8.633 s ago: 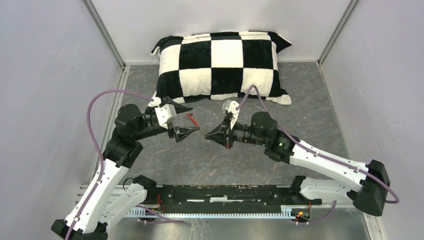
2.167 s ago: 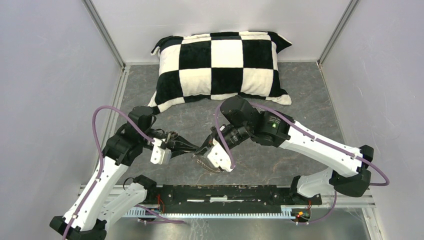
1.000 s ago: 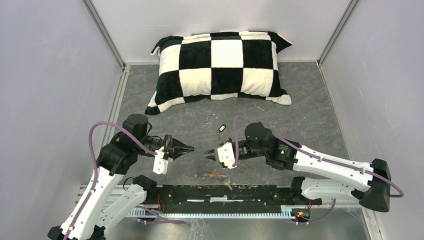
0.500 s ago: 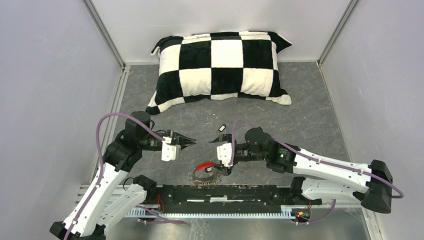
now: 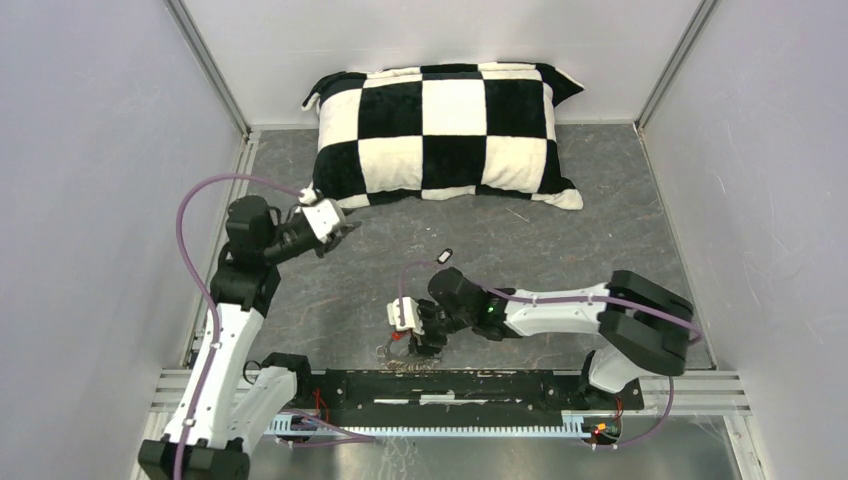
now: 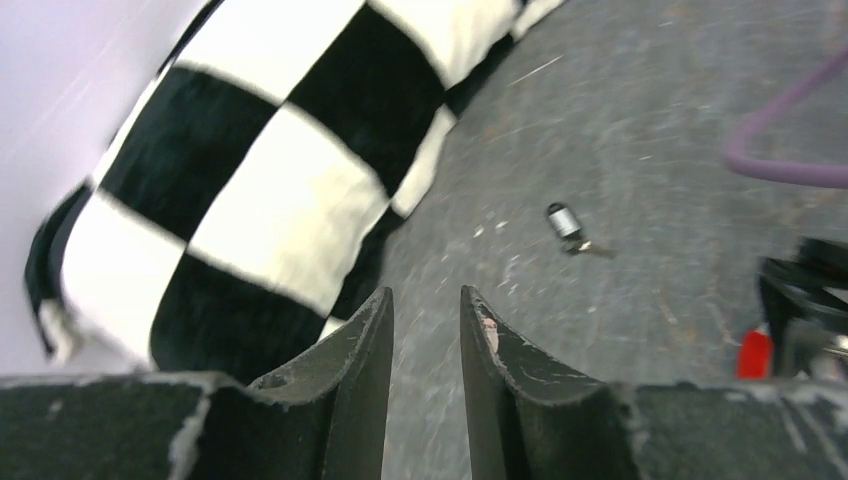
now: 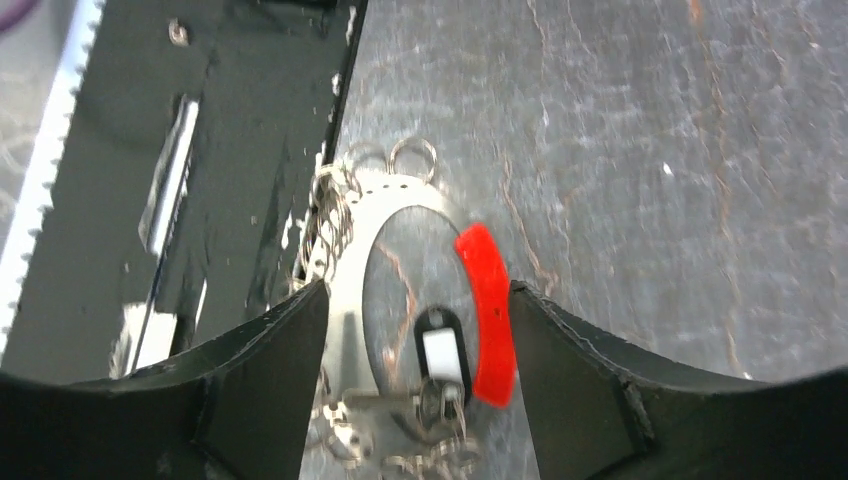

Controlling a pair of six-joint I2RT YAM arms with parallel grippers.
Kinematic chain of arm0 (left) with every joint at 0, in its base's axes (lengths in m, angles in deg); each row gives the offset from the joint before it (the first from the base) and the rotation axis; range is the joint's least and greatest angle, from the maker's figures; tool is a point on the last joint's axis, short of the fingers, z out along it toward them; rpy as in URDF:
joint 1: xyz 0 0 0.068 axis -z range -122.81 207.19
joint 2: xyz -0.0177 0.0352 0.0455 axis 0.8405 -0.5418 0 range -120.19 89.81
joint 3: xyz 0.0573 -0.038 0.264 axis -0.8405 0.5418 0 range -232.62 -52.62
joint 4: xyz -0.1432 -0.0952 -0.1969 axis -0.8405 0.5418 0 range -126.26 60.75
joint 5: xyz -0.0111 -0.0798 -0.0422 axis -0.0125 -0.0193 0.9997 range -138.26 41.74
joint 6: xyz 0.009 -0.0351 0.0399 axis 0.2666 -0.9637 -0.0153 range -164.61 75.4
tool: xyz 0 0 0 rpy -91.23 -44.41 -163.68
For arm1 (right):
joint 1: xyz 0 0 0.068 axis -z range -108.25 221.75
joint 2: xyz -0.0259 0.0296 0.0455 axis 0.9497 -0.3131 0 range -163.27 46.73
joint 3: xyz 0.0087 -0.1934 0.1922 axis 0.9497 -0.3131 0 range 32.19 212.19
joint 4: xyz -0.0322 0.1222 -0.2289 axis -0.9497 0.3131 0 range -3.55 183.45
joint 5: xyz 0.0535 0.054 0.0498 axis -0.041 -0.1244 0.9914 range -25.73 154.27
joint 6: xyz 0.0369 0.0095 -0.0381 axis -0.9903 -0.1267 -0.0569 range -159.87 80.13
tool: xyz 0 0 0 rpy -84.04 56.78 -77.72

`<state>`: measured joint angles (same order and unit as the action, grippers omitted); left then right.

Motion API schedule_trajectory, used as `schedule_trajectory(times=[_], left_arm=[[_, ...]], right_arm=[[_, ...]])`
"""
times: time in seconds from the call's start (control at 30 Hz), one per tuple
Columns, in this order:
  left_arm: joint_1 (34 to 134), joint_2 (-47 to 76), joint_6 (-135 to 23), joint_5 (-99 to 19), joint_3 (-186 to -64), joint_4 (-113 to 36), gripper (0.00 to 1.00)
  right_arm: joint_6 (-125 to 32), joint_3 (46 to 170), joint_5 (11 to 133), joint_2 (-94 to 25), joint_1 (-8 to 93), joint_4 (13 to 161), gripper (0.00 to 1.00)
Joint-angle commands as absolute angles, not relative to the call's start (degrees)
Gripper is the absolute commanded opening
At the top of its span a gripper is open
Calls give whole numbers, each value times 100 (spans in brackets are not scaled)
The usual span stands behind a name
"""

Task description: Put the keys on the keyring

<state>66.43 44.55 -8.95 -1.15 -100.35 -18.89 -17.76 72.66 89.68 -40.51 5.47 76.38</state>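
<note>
Grey desk (image 5: 600,230), checkered pillow (image 5: 450,130) at back. At its near edge lies the keyring (image 7: 485,310), a silvery coil with a red sleeve, between wide right fingers (image 7: 260,390); one key (image 7: 440,352) sits inside the loop. The other key (image 5: 445,256) lies mid-desk. Left fingers (image 6: 350,400) are narrowly parted, empty.

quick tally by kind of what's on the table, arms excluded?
Keyring: 1
Keys: 2 (one lying loose, one inside the loop)
Pillow: 1
Total: 4
</note>
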Motion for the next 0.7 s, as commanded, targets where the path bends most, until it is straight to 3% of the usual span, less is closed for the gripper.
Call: schedule_trajectory(times=[0.0,0.13,0.27,0.4,0.47,0.57,0.67], left_arm=[[5893,4253,-1561,118,-10107,-2322,38],[5851,4407,-1305,109,-9959,-2141,40],[5851,4467,-1110,340,-9932,-1767,58],[5848,4545,-1046,394,-9941,-1685,59],[5851,4564,-997,423,-9986,-1643,60],[5860,4594,-883,512,-10045,-1543,74],[5868,4618,-874,592,-10069,-1505,76]], right_arm=[[-2533,7903,9686,-4611,518,6706,69],[-2969,8170,10097,-5092,510,6651,59],[-2898,8534,10263,-5486,517,6891,55],[-2796,8850,10356,-5894,513,7168,49],[-2740,8834,10345,-5959,513,7162,48],[-2668,8909,10329,-6076,517,7260,50],[-2599,8994,10315,-6178,538,7375,50]])
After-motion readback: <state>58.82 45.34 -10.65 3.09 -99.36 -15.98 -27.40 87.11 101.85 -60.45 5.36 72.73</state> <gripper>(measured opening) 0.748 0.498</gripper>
